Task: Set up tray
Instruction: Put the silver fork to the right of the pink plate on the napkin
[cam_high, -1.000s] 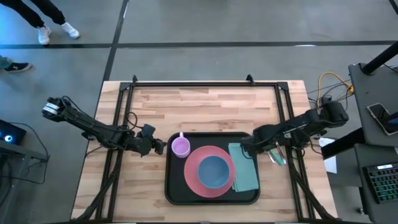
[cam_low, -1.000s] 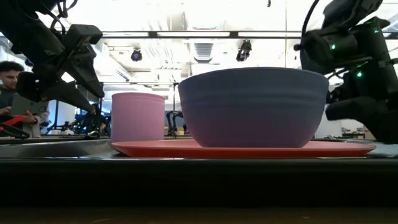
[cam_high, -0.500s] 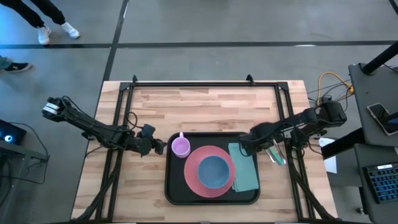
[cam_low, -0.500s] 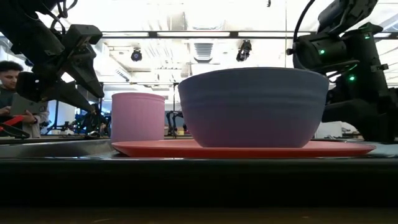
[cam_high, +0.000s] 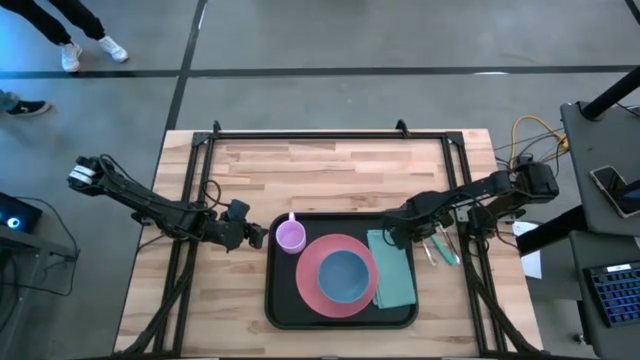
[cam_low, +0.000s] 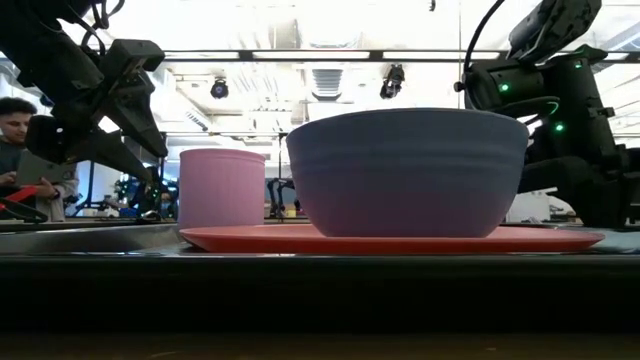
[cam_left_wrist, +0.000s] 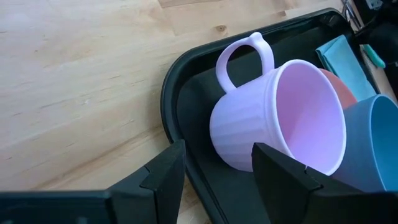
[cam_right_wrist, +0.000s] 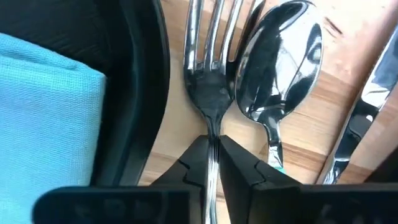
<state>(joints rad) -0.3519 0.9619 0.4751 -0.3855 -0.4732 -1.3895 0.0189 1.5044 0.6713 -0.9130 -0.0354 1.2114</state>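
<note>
The black tray (cam_high: 282, 300) holds a pink cup (cam_high: 290, 236), a pink plate (cam_high: 312, 290) with a blue bowl (cam_high: 343, 275) on it, and a teal napkin (cam_high: 393, 270). A fork (cam_right_wrist: 208, 93), a spoon (cam_right_wrist: 280, 68) and a knife (cam_right_wrist: 364, 124) lie on the wood just right of the tray's right rim (cam_right_wrist: 146, 93). My right gripper (cam_right_wrist: 213, 162) is over them, shut on the fork. My left gripper (cam_left_wrist: 214, 180) waits open beside the tray's left rim, facing the cup (cam_left_wrist: 273, 118) and touching nothing. My right gripper pinches the fork's thin neck (cam_right_wrist: 212, 127), just behind the tines, between its two fingers. The fingers lie along the fork, whose tines point away from the wrist. Whether the fork rests on the wood or is raised off it, I cannot tell.
Bare wood lies behind and to the left of the tray (cam_high: 330, 170). The spoon and knife lie close beside the fork, and the tray's raised rim is right next to it. A person (cam_low: 20, 150) stands in the room beyond the table.
My right arm has edged a little toward the tray; in the low view it has shifted toward the bowl. My left arm and the things on the tray have kept still.
</note>
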